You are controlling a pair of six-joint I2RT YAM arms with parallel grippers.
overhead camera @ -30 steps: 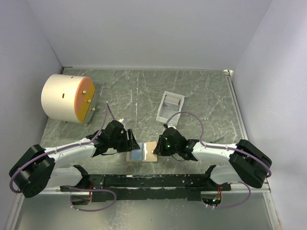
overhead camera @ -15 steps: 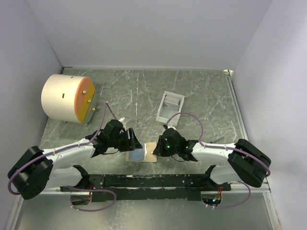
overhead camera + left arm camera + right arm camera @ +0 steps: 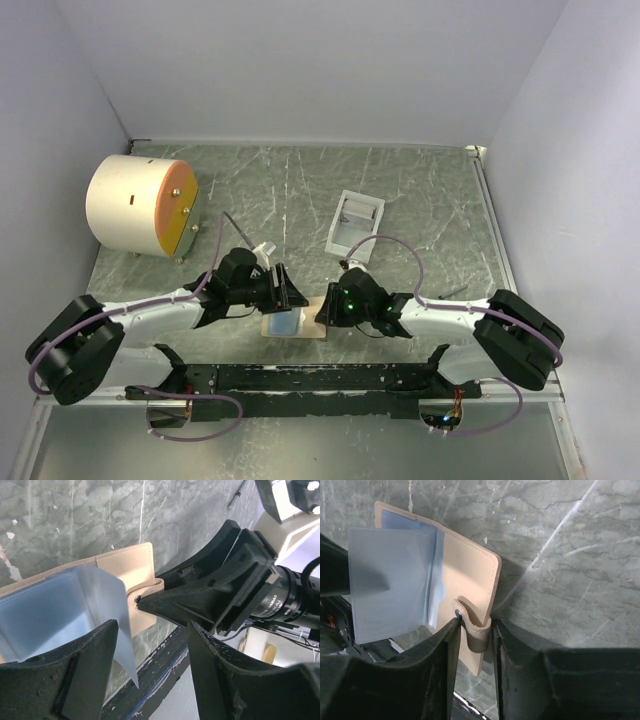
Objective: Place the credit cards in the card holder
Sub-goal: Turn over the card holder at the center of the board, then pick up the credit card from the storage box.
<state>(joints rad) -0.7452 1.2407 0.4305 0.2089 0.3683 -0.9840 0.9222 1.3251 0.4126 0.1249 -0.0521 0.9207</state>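
Observation:
The tan wallet [image 3: 313, 324] lies open at the near middle of the table, its light-blue inside up. My right gripper [image 3: 330, 308] is opening around the wallet's snap strap [image 3: 479, 630], at the right edge of the wallet [image 3: 470, 575]. My left gripper [image 3: 285, 290] is open over the wallet's left half [image 3: 127, 565]. A light-blue sleeve [image 3: 102, 597] stands up against its left finger [image 3: 85, 675]. The sleeve [image 3: 390, 585] also shows raised in the right wrist view. The white card holder [image 3: 355, 222] sits behind, apart from both grippers. No credit cards show.
A white cylinder with an orange face [image 3: 140, 205] stands at the back left. The black arm rail [image 3: 300, 378] runs along the near edge, just below the wallet. Grey walls close the left, back and right sides.
My left gripper has moved right onto the wallet and a light-blue sleeve has lifted. The right gripper has stayed on the strap.

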